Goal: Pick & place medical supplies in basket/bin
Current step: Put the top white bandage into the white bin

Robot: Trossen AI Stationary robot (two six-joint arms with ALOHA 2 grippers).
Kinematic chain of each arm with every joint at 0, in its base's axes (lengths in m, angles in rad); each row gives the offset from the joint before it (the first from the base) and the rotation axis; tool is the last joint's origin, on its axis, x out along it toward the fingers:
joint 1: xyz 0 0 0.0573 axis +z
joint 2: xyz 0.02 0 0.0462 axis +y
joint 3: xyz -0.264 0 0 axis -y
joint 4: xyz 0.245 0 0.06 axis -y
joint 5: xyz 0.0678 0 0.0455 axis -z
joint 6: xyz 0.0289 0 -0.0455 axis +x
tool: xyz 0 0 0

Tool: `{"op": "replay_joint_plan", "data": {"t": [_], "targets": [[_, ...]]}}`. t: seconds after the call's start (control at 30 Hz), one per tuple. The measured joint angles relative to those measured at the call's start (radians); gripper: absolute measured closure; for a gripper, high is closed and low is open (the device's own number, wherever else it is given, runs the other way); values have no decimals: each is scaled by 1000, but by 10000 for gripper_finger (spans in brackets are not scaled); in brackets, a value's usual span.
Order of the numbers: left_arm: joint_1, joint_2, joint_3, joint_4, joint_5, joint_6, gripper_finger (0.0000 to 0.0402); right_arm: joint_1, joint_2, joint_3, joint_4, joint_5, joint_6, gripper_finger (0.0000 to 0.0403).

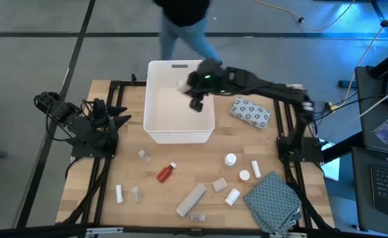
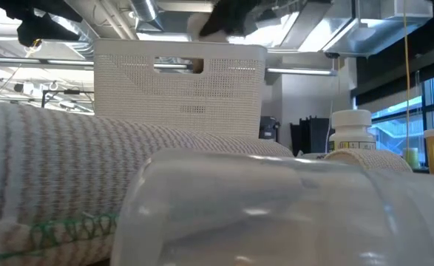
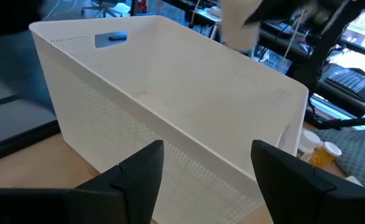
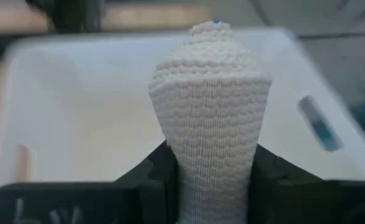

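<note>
Currently a white knit bandage roll [image 4: 210,112] is clamped between the jaws of the right gripper [image 1: 197,92], bulging out past the fingertips, directly over the open white tub [image 1: 155,112]. Judged light, soft and compressible; a mid-body pinch is best, since an end grip could be squeezed out. Left gripper [image 3: 204,168] is parked beside the tub wall, jaws apart, nothing between them.
</note>
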Motion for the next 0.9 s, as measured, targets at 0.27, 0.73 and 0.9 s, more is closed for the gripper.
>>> {"op": "replay_joint_plan", "data": {"t": [0.27, 0.73, 0.9], "targets": [[0, 0, 0, 0, 4, 24, 167, -22, 231, 67, -120, -10, -70, 290], [0, 0, 0, -3, 10, 49, 167, -48, 448, 67, -189, -10, -117, 290], [0, 0, 0, -7, 10, 49, 167, -48, 486, 67, -218, -9, -126, 290]]}}
